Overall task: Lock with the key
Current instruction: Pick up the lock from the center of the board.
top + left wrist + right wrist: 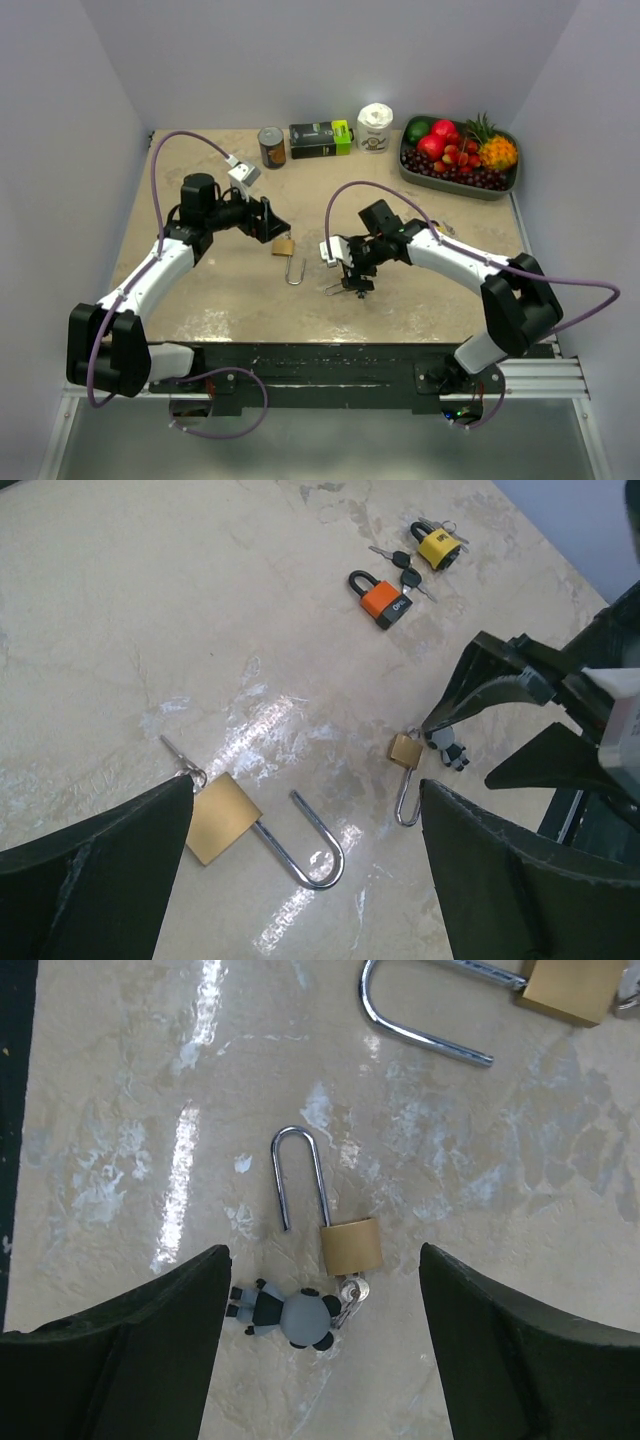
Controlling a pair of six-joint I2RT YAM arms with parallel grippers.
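A small brass padlock [350, 1248] lies on the table with its shackle [297, 1175] swung open. A key ring [350, 1292] at its base carries a grey panda charm [295, 1315]. My right gripper [323, 1250] hovers open just above it, one finger on each side, touching nothing. A larger brass padlock [222, 818], also with an open shackle [312, 852], has a key [178, 755] sticking out of its base. My left gripper [307, 785] stands wide open above that lock, empty. From above, the left gripper [272, 228] and right gripper [352, 275] face each other mid-table.
An orange padlock [385, 600] and a yellow padlock [438, 548] with keys lie further off. At the back stand a can [271, 146], a dark box [320, 138], a white jar [375, 127] and a tray of fruit [508, 185].
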